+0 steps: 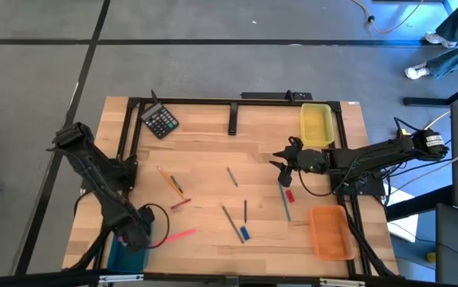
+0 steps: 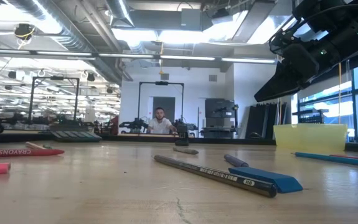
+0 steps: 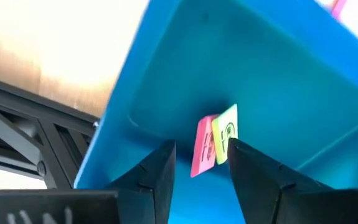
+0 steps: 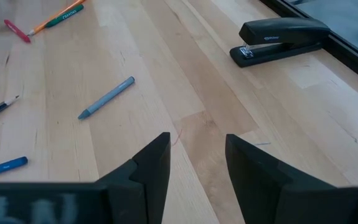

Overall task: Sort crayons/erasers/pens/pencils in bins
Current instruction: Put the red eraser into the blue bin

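Two erasers (image 3: 213,144) lie in the teal bin (image 3: 278,81) under the parted, empty left gripper (image 3: 200,165); right gripper (image 4: 197,155) hangs parted, empty.

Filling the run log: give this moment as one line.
left hand: open over teal bin, two erasers inside | right hand: open, above table

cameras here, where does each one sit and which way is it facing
High view: above the table, looking straight down; both arms show, left gripper over the teal bin, right gripper beside the yellow bin.
Low view: at table-top height, looking level across into the room; a dark arm hangs at upper right.
Left wrist view: on the left wrist, looking into the teal bin at two erasers between its fingers.
Right wrist view: on the right wrist, facing bare wood and a stapler.
Shared: the yellow bin shows in high and low views.
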Motion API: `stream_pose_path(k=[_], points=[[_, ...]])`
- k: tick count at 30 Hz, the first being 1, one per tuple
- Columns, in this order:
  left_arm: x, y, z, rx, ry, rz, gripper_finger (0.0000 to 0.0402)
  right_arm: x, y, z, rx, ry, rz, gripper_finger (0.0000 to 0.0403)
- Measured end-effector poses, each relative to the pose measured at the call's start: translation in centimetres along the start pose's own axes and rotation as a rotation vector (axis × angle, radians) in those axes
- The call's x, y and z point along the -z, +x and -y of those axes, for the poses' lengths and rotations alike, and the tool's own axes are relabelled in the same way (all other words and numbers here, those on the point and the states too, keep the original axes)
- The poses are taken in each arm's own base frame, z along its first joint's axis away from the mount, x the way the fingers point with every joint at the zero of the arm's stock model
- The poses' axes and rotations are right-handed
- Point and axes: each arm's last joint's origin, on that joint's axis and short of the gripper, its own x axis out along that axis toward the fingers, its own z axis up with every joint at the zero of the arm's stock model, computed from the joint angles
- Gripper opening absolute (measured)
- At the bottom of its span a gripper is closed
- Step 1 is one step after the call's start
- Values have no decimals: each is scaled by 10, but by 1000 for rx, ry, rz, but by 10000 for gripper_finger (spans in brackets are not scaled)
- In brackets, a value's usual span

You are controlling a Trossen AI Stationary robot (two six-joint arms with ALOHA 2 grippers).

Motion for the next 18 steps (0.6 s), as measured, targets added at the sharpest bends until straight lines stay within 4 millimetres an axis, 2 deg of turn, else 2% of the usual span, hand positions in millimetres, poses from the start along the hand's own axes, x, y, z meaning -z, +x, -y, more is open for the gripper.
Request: stream_pose_path(k=[6, 11, 14, 18], points=[[-17, -5, -2, 20, -11, -8, 138, 0, 0, 0, 0, 0, 0, 157], [-28, -18, -2, 23, 24, -6, 138, 0, 0, 0, 0, 0, 0, 157], [-31, -35, -3, -13, 43, -45, 138, 0, 0, 0, 0, 0, 0, 157], [-31, -69, -8, -107, 59, -50, 138, 0, 0, 0, 0, 0, 1, 157]])
